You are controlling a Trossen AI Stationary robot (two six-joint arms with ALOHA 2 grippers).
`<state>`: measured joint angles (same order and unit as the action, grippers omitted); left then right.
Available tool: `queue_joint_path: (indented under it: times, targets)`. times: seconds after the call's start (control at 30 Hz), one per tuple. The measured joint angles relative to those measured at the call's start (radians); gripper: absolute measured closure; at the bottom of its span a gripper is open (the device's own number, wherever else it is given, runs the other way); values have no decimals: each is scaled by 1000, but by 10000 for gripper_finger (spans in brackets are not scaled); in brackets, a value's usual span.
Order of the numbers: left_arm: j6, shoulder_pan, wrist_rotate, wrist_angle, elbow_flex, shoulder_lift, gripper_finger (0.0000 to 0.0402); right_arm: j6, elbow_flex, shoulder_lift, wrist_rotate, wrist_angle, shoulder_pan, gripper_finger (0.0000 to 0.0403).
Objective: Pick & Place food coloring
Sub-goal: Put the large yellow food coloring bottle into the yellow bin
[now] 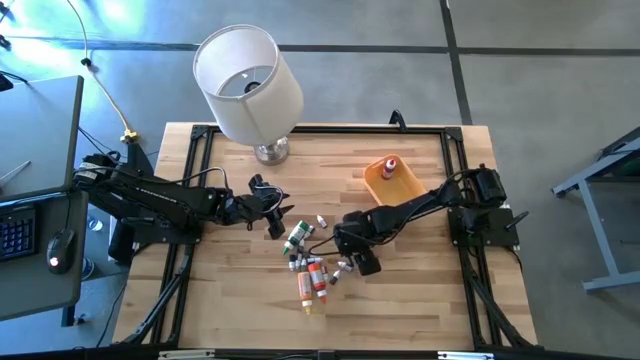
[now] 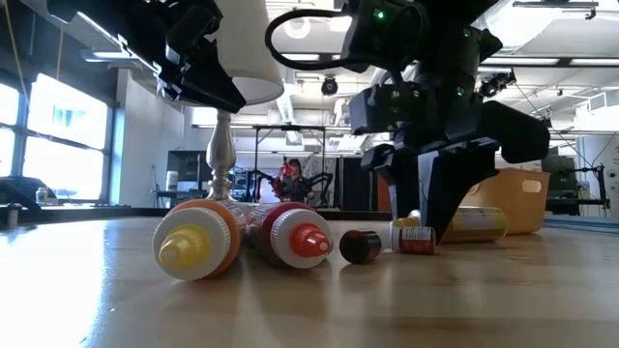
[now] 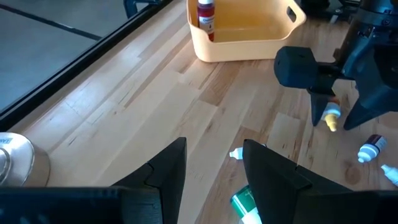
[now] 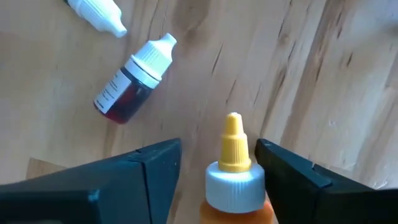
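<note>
Right gripper (image 4: 217, 171) sat low over the bottle pile, fingers apart, straddling a yellow-capped orange bottle (image 4: 235, 180) lying on the table, likely lined up for a grasp. One red bottle (image 1: 391, 165) stood in the orange bin (image 1: 405, 187) beyond it. Left gripper (image 3: 211, 168) waited nearby, part open, empty.

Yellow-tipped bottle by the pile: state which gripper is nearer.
Right. The right gripper straddles the yellow-tipped bottle, fingers open; the left gripper hangs apart, toward the lamp.
</note>
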<state>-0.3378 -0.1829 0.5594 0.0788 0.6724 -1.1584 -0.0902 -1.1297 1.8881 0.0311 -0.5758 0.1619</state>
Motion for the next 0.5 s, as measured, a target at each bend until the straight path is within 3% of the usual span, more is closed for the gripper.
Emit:
queue_joint_path:
  times: [0.5]
  targets:
    - [0, 0, -1, 0, 0, 0, 246, 0, -1, -3, -35, -54, 0, 245]
